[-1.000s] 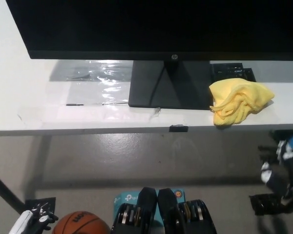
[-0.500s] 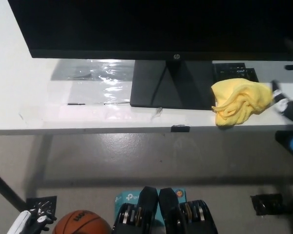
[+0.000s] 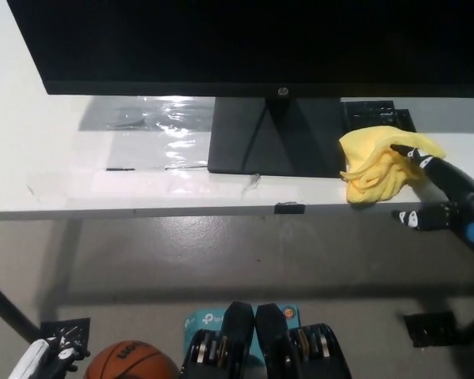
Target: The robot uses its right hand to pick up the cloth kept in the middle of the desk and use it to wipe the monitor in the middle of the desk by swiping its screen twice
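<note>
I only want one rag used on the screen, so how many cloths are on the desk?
1: the yellow cloth beside the monitor's stand, right hand reaching onto it.

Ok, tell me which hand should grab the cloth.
Right. The right hand is already at the cloth, one fingertip on it. The left hand rests low at the lower left, far from the desk.

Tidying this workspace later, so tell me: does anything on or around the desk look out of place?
A basketball lies on the floor beside the white left hand, odd for a desk area. On the desk, crinkled clear plastic sheeting sits left of the monitor stand. The yellow cloth is bunched up, with the black right hand reaching it.
</note>
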Controlling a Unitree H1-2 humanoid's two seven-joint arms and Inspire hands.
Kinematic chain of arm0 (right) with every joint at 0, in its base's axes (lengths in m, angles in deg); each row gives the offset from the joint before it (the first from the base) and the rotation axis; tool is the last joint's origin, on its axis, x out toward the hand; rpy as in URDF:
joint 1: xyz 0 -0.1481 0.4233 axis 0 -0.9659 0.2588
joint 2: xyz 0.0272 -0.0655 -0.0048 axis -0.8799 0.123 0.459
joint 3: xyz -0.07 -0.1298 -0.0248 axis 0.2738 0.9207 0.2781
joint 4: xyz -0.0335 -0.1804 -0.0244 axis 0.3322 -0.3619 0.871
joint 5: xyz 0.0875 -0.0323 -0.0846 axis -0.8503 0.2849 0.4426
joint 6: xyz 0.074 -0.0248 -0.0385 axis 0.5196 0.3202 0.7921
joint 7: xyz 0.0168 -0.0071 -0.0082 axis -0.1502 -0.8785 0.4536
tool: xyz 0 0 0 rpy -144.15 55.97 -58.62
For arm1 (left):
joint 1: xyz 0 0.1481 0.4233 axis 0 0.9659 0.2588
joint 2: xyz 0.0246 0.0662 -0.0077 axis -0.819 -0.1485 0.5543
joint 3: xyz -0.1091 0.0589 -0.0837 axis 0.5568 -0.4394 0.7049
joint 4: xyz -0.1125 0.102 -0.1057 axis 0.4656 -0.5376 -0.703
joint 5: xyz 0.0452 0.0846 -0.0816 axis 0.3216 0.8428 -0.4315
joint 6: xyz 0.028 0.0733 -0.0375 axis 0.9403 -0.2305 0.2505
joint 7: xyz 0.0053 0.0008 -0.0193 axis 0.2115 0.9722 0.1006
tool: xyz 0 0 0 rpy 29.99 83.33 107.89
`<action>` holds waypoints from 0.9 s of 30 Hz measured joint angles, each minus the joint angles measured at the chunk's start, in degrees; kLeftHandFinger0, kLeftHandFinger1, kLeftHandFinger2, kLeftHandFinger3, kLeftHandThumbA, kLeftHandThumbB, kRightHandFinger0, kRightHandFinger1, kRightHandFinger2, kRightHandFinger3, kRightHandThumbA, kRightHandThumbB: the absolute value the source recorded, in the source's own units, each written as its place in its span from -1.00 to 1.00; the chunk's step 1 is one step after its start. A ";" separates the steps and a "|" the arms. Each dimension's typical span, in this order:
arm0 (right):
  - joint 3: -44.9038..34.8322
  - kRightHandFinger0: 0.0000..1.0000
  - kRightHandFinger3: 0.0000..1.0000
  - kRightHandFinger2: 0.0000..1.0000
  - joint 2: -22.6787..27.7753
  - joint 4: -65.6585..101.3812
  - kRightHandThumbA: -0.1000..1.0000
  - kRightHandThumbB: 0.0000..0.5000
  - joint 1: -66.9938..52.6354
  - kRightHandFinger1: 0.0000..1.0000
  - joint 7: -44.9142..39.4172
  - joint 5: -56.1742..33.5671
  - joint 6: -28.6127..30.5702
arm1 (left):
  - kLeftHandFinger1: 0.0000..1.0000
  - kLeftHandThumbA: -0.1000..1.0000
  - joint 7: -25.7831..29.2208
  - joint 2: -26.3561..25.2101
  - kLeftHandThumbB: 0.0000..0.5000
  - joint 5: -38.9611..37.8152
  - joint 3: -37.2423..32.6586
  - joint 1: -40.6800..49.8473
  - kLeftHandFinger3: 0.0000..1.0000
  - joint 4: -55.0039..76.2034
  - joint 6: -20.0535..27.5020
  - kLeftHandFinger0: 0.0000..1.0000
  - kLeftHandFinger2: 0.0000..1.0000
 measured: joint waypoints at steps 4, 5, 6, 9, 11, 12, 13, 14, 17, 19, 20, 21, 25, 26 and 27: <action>0.54 1.00 1.00 1.00 -0.54 -4.04 0.59 -0.08 3.03 1.00 -0.81 0.52 -0.57 | 0.32 0.31 -0.19 -0.07 1.00 0.32 0.04 0.02 -1.00 0.25 -0.11 0.37 -0.95; 0.56 1.00 1.00 1.00 -0.70 -4.47 0.60 -0.09 3.70 1.00 -0.94 0.59 -0.75 | 0.32 0.31 -0.22 -0.07 1.00 0.34 0.07 0.02 -1.00 0.27 -0.11 0.36 -0.95; 0.60 1.00 1.00 1.00 -0.81 -4.70 0.60 -0.08 4.23 1.00 -1.03 0.67 -0.85 | 0.33 0.31 -0.25 -0.07 1.00 0.37 0.11 0.03 -1.00 0.27 -0.12 0.37 -0.95; 0.72 1.00 1.00 1.00 -1.35 -5.28 0.54 -0.11 5.55 1.00 -1.17 1.16 -1.01 | 0.31 0.29 -0.33 -0.07 1.00 0.46 0.22 0.04 -1.00 0.29 -0.13 0.37 -0.98; 0.93 1.00 1.00 1.00 -1.76 -5.26 0.53 -0.11 6.22 1.00 -1.21 1.73 -1.27 | 0.33 0.29 -0.34 -0.06 1.00 0.48 0.27 0.15 -1.00 0.37 -0.15 0.40 -0.97; 0.99 1.00 1.00 1.00 -1.93 -5.22 0.53 -0.14 6.45 1.00 -1.23 1.91 -1.39 | 0.33 0.35 -0.35 -0.06 1.00 0.47 0.30 0.19 -1.00 0.37 -0.16 0.40 -0.96; 1.06 1.00 1.00 1.00 -2.08 -5.21 0.52 -0.14 6.65 1.00 -1.23 2.09 -1.45 | 0.33 0.36 -0.35 -0.07 1.00 0.48 0.32 0.23 -1.00 0.37 -0.16 0.39 -0.96; 1.12 1.00 1.00 1.00 -2.17 -5.22 0.52 -0.13 6.77 1.00 -1.23 2.28 -1.45 | 0.33 0.37 -0.35 -0.08 1.00 0.56 0.30 0.30 -1.00 0.41 -0.16 0.37 -0.95; 1.16 1.00 1.00 1.00 -2.45 -5.27 0.51 -0.12 6.83 1.00 -1.23 2.80 -1.47 | 0.38 0.40 -0.36 -0.08 1.00 0.71 0.28 0.54 -1.00 0.63 -0.22 0.40 -0.87; 1.30 1.00 1.00 1.00 -2.63 -5.38 0.50 -0.09 6.82 1.00 -1.23 3.05 -1.48 | 0.40 0.41 -0.36 -0.08 1.00 0.81 0.27 0.76 -1.00 1.29 -0.36 0.41 -0.86; 1.34 1.00 1.00 1.00 -2.70 -5.41 0.49 -0.10 6.82 1.00 -1.23 3.13 -1.48 | 0.38 0.44 -0.36 -0.08 1.00 0.84 0.27 0.78 -1.00 1.46 -0.43 0.39 -0.87; 1.47 1.00 1.00 1.00 -2.77 -5.47 0.46 -0.09 6.82 1.00 -1.23 3.32 -1.50 | 0.38 0.43 -0.36 -0.09 1.00 0.93 0.25 0.78 -1.00 1.52 -0.48 0.39 -0.87; 3.58 1.00 1.00 1.00 -2.81 -6.35 0.32 0.00 6.86 1.00 -1.45 5.36 -1.85 | 0.41 0.43 -0.36 -0.10 1.00 1.31 0.24 0.77 -0.99 1.57 -0.76 0.43 -0.86; 5.02 1.00 1.00 1.00 -2.80 -7.27 0.25 -0.02 6.91 1.00 -1.70 6.46 -1.94 | 0.40 0.46 -0.36 -0.10 1.00 1.44 0.24 0.76 -0.99 1.60 -0.92 0.41 -0.87; 5.95 1.00 1.00 1.00 -2.76 -8.00 0.11 0.01 6.94 1.00 -1.86 7.23 -1.99 | 0.39 0.48 -0.36 -0.11 1.00 1.53 0.24 0.76 -1.00 1.65 -1.03 0.40 -0.86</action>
